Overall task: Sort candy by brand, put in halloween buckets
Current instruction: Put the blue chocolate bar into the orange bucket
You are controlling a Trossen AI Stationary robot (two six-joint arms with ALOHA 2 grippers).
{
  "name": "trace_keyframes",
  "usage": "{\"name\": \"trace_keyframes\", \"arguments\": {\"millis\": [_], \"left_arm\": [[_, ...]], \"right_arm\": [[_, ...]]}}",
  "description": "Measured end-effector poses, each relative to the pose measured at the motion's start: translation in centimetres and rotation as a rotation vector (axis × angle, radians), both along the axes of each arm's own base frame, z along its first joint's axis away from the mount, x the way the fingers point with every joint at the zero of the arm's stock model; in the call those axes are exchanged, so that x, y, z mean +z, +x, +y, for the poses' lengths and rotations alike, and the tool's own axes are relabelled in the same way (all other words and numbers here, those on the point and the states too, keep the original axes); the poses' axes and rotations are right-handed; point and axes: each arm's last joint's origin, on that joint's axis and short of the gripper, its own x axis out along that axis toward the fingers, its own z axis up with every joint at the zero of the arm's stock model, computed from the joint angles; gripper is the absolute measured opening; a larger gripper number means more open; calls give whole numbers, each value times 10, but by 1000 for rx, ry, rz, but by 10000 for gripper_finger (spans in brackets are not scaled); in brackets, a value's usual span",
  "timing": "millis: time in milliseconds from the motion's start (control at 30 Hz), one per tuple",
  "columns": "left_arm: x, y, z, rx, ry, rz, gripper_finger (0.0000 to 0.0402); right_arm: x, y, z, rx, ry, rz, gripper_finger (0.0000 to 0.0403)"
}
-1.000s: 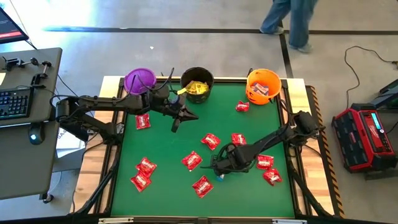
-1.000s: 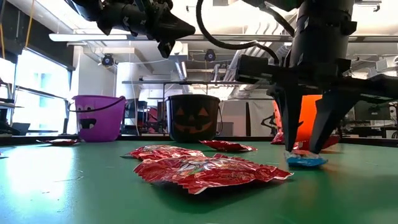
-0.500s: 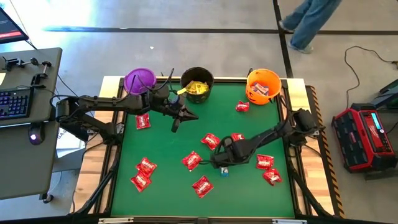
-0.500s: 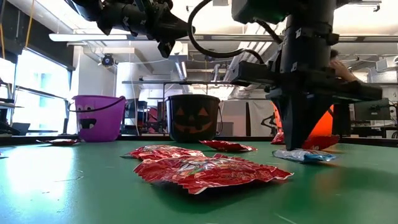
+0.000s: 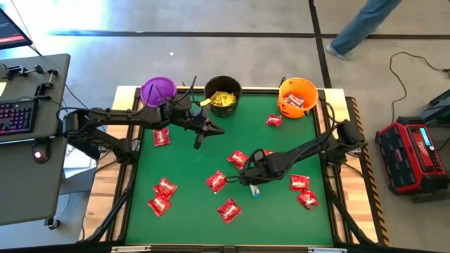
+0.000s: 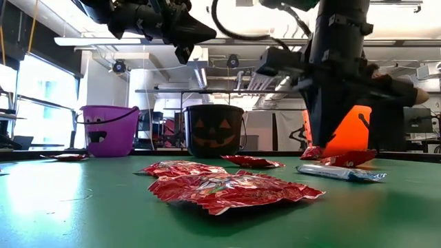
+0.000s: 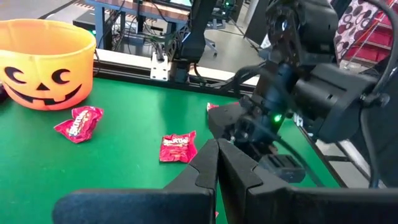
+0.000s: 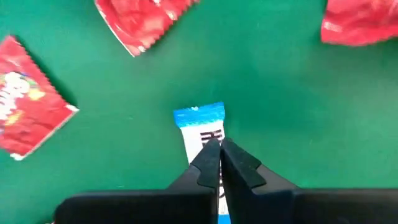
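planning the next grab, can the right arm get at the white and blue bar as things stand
Probably yes: the right claw sits shut directly above the white-and-blue bar, with bare green mat around it and the red packets lying apart. It would need to open first.

High camera stares straight down at the worktop [image 5: 190, 218]; low camera skims its surface; wrist cameras peer close past fingers.

Illumination is bright and even across the green bench [image 5: 183, 211], with soft, short shadows under the arms. A pale glare patch marks the floor [image 5: 91, 21] in the high view. In the low view, ceiling lights [image 6: 262, 27] overexpose the background, the nearest red packet [image 6: 231, 189] is soft, and the right arm [image 6: 337, 76] shows motion blur.
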Motion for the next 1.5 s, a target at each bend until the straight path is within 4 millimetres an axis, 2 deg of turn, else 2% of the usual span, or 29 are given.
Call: {"name": "trace_keyframes", "arguments": {"millis": [200, 300, 567, 633, 733, 900, 1267, 1500], "left_arm": [[0, 0, 0, -1, 3, 0, 0], [0, 0, 0, -1, 3, 0, 0], [0, 0, 0, -2, 4, 1, 0], [0, 0, 0, -2, 5, 1, 0], [0, 0, 0, -2, 7, 1, 0], [0, 0, 0, -4, 15, 0, 0], [-1, 0, 1, 14, 25, 7, 0], [-4, -2, 5, 80, 33, 50, 0]], "right_arm": [[7, 4, 2, 43, 16, -70, 17], [4, 9, 3, 54, 19, -97, 59], [-17, 11, 3, 54, -1, -24, 211], [-21, 13, 4, 63, -3, -29, 230], [-27, 15, 4, 67, -15, -14, 236], [-31, 16, 4, 74, -23, -4, 215], [-32, 16, 2, 90, -20, 1, 55], [-28, 22, -2, 105, 8, -57, 5]]}}
